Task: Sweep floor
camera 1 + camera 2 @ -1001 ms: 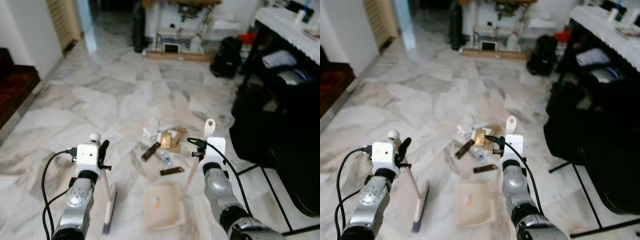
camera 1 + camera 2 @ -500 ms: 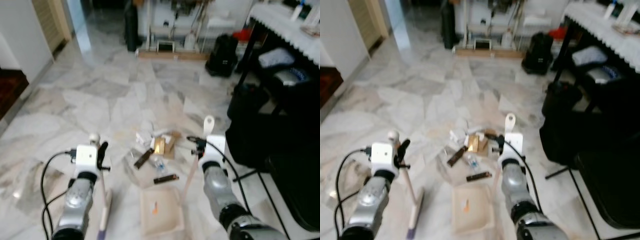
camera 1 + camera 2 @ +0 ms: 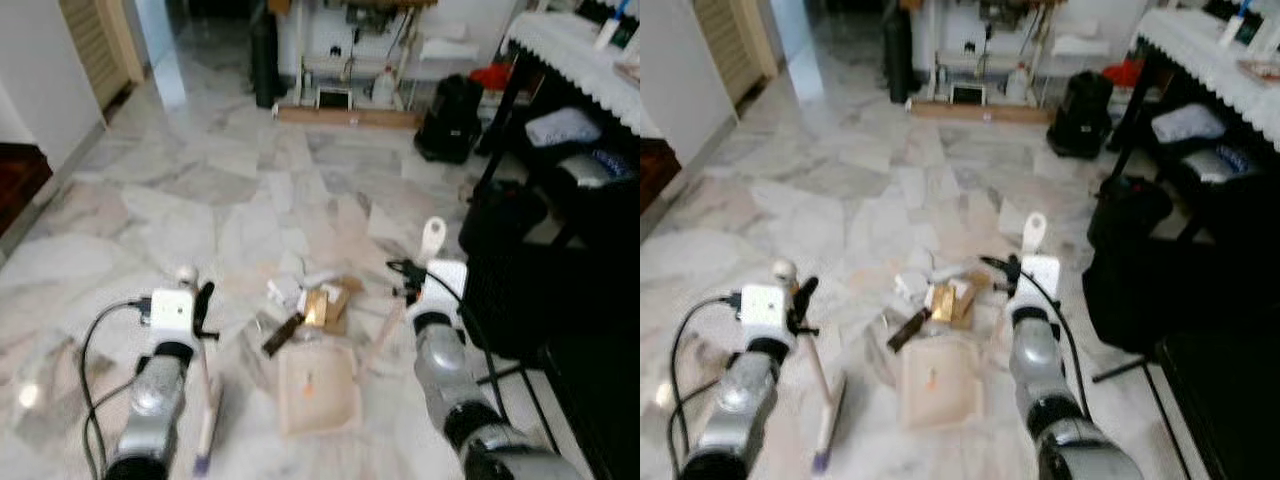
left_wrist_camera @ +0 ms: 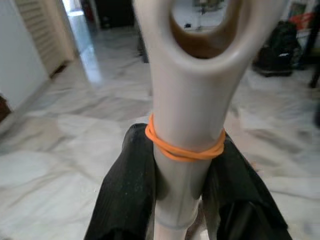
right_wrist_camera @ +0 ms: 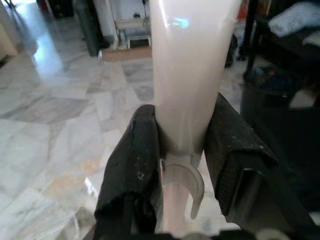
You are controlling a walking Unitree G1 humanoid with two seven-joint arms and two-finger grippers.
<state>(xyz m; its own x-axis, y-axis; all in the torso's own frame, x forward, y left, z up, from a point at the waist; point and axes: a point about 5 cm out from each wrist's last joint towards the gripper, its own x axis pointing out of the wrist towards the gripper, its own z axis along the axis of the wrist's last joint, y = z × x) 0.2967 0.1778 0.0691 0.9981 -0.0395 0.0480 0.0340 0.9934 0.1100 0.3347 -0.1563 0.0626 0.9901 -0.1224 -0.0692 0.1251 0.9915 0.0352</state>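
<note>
My left gripper (image 3: 201, 312) is shut on the pale broom handle (image 4: 186, 95), which wears an orange rubber band (image 4: 184, 150). The broom head (image 3: 208, 432) rests on the marble floor at the lower left. The right gripper (image 3: 409, 287) is shut on the slanting dustpan handle (image 5: 187, 70), whose looped top (image 3: 433, 236) sticks up. The beige dustpan (image 3: 318, 389) lies flat with its front edge against a litter pile (image 3: 318, 299) of paper scraps, a gold wrapper and a dark strip (image 3: 282, 334).
A black bag (image 3: 449, 115) stands at the back right. A cloth-covered table (image 3: 574, 52) with dark bags (image 3: 520, 262) beneath it lines the right side. White appliances (image 3: 350, 55) and a dark cylinder (image 3: 263, 62) stand at the back, a wooden step (image 3: 18, 168) at the left.
The dustpan has slid forward up to the litter pile, and the short dark strip that lay in front of it is now hidden from view. The whole view has also shifted.
</note>
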